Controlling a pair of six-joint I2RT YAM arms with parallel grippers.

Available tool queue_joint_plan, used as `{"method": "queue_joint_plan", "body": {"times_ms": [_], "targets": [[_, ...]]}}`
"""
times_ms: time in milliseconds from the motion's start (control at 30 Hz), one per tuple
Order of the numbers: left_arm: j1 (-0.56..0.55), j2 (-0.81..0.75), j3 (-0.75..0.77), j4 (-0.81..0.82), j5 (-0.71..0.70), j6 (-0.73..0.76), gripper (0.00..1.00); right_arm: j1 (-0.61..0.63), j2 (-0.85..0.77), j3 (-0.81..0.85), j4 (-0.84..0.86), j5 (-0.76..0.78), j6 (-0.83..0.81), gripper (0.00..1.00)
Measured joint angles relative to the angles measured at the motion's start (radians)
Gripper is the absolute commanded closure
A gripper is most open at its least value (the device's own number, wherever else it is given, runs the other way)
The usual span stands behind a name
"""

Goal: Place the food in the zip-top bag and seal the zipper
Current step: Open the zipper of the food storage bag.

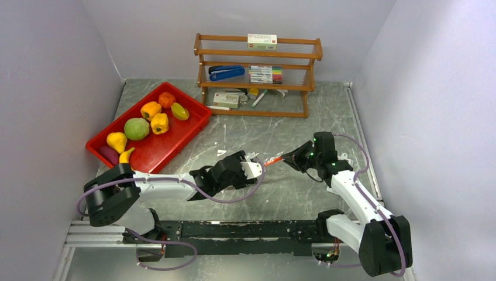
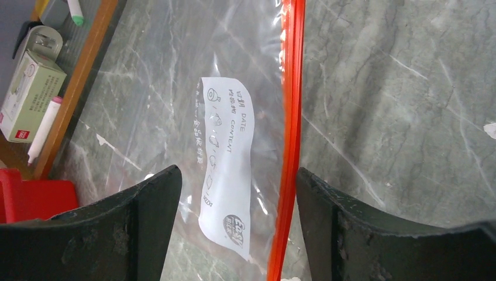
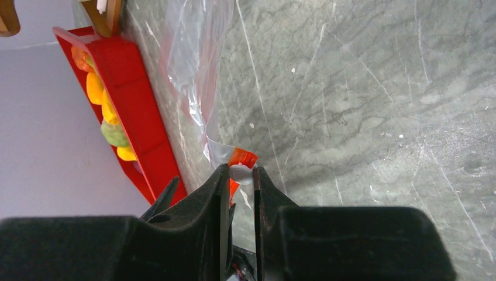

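Note:
The zip-top bag [image 2: 234, 76] hangs over the grey table, its white label [image 2: 228, 170] facing my left gripper. The red-orange zipper [image 2: 290, 117] runs along the bag's mouth and shows in the top view [image 1: 272, 159]. My left gripper [image 2: 237, 172] is open at the bag, one finger on each side of the label and zipper. My right gripper [image 3: 240, 171] is shut on the white slider at the zipper's end [image 3: 243, 157]. The food sits in the red tray [image 1: 175, 137]: yellow peppers [image 1: 151, 109], a green round fruit [image 1: 136, 129], a pear [image 1: 117, 141] and a banana [image 1: 126, 155].
A wooden shelf [image 1: 257, 73] with a stapler, markers and small boxes stands at the back. Its lower rail [image 2: 82, 76] and a box [image 2: 29, 93] lie just beyond the bag. Grey walls close in left, right and back.

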Motion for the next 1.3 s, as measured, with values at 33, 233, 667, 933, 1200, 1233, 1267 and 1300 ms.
{"method": "queue_joint_plan", "body": {"times_ms": [33,233,667,933,1200,1233,1267,1300], "targets": [[0.000,0.003,0.000,0.005,-0.003,0.004,0.29,0.000,0.001,0.000,0.000,0.000,0.000,0.98],[0.000,0.021,0.000,0.027,-0.019,0.037,0.31,0.003,0.011,0.000,0.000,-0.001,-0.002,0.98],[-0.013,0.034,0.000,0.058,-0.061,0.103,0.32,0.006,0.031,0.000,-0.001,-0.002,-0.012,0.98],[-0.013,0.091,0.003,0.062,-0.064,0.130,0.36,0.007,0.045,0.000,0.003,-0.024,-0.019,0.98],[-0.015,0.126,0.004,0.099,-0.083,0.176,0.43,0.011,0.047,0.000,0.010,-0.036,-0.031,0.98],[-0.015,0.126,0.005,0.105,-0.083,0.182,0.45,0.012,0.050,0.000,0.010,-0.037,-0.035,0.98],[-0.016,0.126,0.006,0.109,-0.083,0.184,0.48,0.012,0.054,0.000,0.011,-0.038,-0.039,0.98],[-0.017,0.126,0.010,0.110,-0.083,0.188,0.51,0.013,0.061,0.000,0.013,-0.042,-0.043,0.98]]}}
